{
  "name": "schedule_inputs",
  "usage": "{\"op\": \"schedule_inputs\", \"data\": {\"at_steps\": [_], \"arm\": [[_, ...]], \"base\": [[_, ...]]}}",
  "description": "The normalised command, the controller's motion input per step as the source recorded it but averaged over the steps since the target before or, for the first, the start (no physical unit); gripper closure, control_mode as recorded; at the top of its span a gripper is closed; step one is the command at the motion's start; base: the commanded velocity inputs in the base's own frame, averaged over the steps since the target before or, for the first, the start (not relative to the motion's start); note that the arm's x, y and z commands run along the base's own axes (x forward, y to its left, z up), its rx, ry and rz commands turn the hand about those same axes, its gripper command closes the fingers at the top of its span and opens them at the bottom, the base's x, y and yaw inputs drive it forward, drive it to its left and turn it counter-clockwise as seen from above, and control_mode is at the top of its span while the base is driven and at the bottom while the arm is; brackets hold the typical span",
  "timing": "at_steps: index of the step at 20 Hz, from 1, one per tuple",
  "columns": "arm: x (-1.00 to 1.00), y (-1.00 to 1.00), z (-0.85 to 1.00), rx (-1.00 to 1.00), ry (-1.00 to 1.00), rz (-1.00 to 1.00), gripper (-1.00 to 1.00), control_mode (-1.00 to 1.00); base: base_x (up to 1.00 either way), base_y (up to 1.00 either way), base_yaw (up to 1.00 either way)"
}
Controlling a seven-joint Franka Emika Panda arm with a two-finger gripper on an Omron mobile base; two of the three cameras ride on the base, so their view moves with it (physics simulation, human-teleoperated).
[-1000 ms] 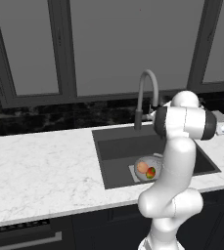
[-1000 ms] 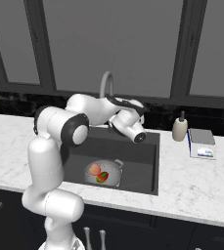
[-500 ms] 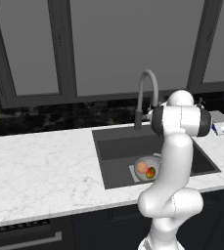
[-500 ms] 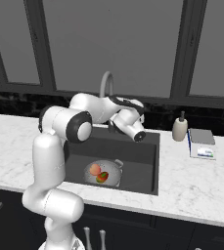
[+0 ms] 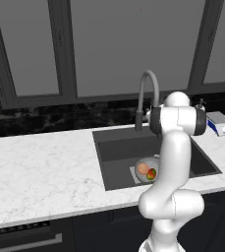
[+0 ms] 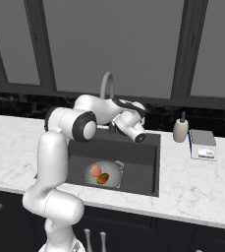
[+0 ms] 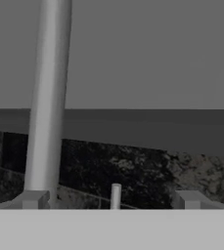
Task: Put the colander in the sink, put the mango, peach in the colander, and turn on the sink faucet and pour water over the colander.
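The gripper, jaws spread and grasping nothing, is being aimed at the sink faucet; its lever should be centred between the fingertips before pushing.

This is a rendered home kitchen. A white marble-look counter runs along a black stone backsplash, with a dark sink set into it and a gooseneck faucet behind the sink. Tall dark-framed windows stand above the backsplash. Right of the sink stands what looks like a pump bottle; dark cabinet fronts sit below.
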Motion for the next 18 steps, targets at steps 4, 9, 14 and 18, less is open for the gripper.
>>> {"op": "schedule_inputs", "data": {"at_steps": [4, 9, 14, 18], "arm": [[0.2, -0.06, -0.07, 0.05, 0.0, 0.0, -1.0, -1.0], [0.2, -0.11, -0.07, 0.01, 0.0, 0.0, -1.0, -1.0], [0.2, -0.05, -0.02, 0.0, 0.0, 0.0, -1.0, -1.0], [0.08, 0.03, -0.02, 0.0, 0.0, 0.0, -1.0, -1.0]], "base": [[0.0, 0.0, 0.0], [0.0, 0.0, 0.0], [0.0, 0.0, 0.0], [0.0, 0.0, 0.0]]}}
